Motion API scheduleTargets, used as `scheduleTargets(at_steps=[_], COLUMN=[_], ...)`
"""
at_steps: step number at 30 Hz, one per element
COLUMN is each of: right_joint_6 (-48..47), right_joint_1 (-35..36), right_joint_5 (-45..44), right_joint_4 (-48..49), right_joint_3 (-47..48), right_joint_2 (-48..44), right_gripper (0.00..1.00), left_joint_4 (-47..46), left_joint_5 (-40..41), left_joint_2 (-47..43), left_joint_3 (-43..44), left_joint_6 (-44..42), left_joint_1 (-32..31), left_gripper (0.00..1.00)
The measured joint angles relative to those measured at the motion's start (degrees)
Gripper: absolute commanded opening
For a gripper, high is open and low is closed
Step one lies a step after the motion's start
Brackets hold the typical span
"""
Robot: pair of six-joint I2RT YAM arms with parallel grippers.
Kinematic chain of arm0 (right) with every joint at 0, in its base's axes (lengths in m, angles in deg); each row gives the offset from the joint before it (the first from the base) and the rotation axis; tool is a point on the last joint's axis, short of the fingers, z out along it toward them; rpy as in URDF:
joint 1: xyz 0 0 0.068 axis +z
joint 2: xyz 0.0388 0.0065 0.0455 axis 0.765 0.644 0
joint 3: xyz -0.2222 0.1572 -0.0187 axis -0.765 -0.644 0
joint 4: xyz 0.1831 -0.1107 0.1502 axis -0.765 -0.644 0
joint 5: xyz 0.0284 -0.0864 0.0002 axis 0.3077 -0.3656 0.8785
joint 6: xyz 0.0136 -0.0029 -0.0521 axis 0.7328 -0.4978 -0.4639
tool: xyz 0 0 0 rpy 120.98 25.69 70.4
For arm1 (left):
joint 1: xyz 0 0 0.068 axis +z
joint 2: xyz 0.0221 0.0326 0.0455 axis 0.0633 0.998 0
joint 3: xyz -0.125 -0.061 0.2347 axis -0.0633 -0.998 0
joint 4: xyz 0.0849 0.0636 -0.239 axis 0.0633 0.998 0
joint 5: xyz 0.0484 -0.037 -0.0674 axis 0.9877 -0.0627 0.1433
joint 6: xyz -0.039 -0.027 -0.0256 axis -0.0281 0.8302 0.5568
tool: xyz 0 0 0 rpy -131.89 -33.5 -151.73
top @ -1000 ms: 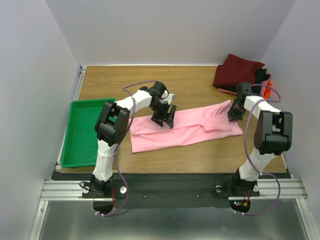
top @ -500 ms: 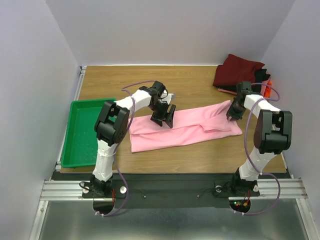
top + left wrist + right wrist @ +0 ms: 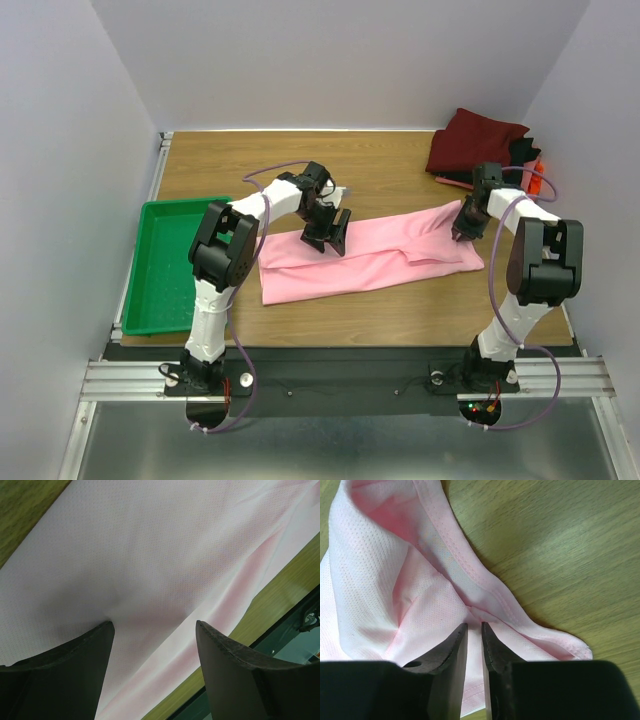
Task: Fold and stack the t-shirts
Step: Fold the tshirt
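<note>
A light pink t-shirt (image 3: 385, 255) lies as a long, loosely folded band across the middle of the table. My left gripper (image 3: 332, 238) is open just above the shirt's upper left part; the left wrist view shows plain pink cloth (image 3: 150, 555) between its spread fingers (image 3: 154, 626). My right gripper (image 3: 463, 228) is at the shirt's right end, and its jaws (image 3: 474, 626) are closing on a raised fold of the pink cloth (image 3: 380, 580) near a hemmed edge. A dark red shirt (image 3: 475, 140) lies folded at the back right on top of a black one (image 3: 522, 150) and an orange-red one (image 3: 540, 178).
A green plastic tray (image 3: 150, 270) stands at the left edge of the table. The shirt pile fills the back right corner beside the wall. Bare wood (image 3: 545, 545) shows to the right of the shirt's end.
The right gripper has edged slightly back and left with the shirt's end. The left gripper has hardly moved.
</note>
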Motion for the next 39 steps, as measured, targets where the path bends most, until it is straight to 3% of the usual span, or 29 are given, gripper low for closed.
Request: scheduleTargets(at_steps=[9,11,12,39], right_joint_6=[0.00,-0.04,0.00,-0.37], right_joint_1=[0.00,0.00,0.00,-0.31], right_joint_5=[0.76,0.92,1.05,-3.93], right_joint_4=[-0.02,-0.02,-0.02,-5.60], right_joint_3=[0.00,-0.04,-0.04,-2.12], right_joint_2=[0.22,0.26,0.26,-6.19], right_gripper=[0.14,0.09,0.00,0.00], left_joint_4=[-0.02,-0.02,0.00,-0.87], left_joint_5=[-0.04,-0.04,-0.04,-1.38], left_joint_2=[0.04,0.07,0.04,-0.04], left_joint_3=[0.00,0.00,0.00,-1.14], left_joint_6=[0.00,0.00,0.00,2.12], left_joint_1=[0.04,0.04,0.04,1.64], left_gripper=[0.79,0.78,0.78,0.78])
